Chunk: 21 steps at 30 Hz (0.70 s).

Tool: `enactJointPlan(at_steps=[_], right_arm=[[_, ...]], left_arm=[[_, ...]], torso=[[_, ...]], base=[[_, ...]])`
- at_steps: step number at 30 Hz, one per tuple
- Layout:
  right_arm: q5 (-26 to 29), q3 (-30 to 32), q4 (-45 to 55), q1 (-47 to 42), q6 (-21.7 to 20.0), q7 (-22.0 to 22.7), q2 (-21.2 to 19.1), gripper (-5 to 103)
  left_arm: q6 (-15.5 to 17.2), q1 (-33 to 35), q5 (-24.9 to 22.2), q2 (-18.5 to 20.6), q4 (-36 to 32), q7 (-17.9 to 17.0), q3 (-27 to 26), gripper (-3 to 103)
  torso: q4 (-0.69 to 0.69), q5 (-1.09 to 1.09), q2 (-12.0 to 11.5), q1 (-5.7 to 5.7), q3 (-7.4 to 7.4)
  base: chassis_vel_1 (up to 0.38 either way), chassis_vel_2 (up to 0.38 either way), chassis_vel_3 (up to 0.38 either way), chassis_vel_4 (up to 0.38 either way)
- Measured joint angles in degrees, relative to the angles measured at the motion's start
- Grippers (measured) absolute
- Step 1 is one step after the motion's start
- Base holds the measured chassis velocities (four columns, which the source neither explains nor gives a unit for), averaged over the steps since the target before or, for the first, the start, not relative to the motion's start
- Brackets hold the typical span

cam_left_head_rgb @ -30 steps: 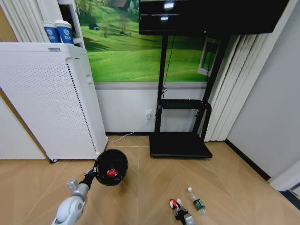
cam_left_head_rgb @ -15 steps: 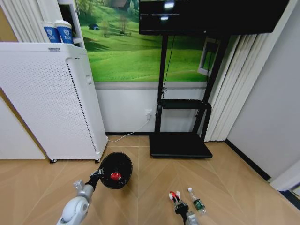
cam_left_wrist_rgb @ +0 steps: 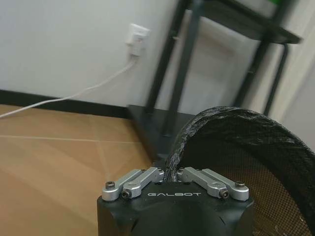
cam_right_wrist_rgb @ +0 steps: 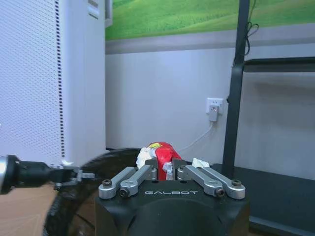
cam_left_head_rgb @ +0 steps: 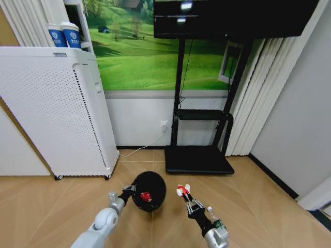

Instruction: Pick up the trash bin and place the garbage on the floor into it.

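The trash bin [cam_left_head_rgb: 150, 187], a black mesh basket, hangs tilted above the floor [cam_left_head_rgb: 258, 206] with its mouth toward me. My left gripper [cam_left_head_rgb: 131, 194] is shut on its rim, and the left wrist view shows the fingers [cam_left_wrist_rgb: 142, 179] clamped on the mesh edge [cam_left_wrist_rgb: 231, 123]. A red wad of garbage [cam_left_head_rgb: 146, 196] lies inside the bin. Just right of the bin, my right gripper [cam_left_head_rgb: 184, 195] is raised and shut on a red-and-white wad [cam_left_head_rgb: 180, 189], which the right wrist view shows as the wad [cam_right_wrist_rgb: 160, 153] beside the bin's rim [cam_right_wrist_rgb: 106, 160]. A clear bottle [cam_left_head_rgb: 215, 222] lies on the floor by my right wrist.
A tall white perforated cabinet [cam_left_head_rgb: 57, 108] with blue-and-white cups [cam_left_head_rgb: 64, 35] on top stands at the left. A black TV stand base [cam_left_head_rgb: 199, 160] sits against the wall behind the bin, and a white cord [cam_left_head_rgb: 142, 147] runs to the wall socket. Curtains hang at the right.
My left arm carried the bin to the right, toward the centre. My right gripper rose from the floor with the red-and-white wad and now stands next to the bin's mouth.
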Motion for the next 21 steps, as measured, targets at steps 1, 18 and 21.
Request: enactJointPlan(at_steps=[1,18,21], right_arm=[[0.0,0.0,0.0,0.0,0.0,0.0,0.0,14],[-4.4,-2.0,2.1,-4.4,3.0,-4.8,0.0,14],[-5.0,-2.5,1.5,-4.5,3.1,-5.1,0.2,14]], left_arm=[[0.0,0.0,0.0,0.0,0.0,0.0,0.0,4],[-2.8,2.1,1.2,-1.3,-2.6,6.5,2.5,4],[-3.0,1.7,1.0,-1.8,-2.6,6.2,3.3,4]], torso=[[0.0,0.0,0.0,0.0,0.0],[0.02,-0.02,0.0,-0.01,0.0],[0.01,-0.03,0.0,-0.01,0.0]], base=[[0.0,0.0,0.0,0.0],[0.0,0.0,0.0,0.0],[0.0,0.0,0.0,0.0]])
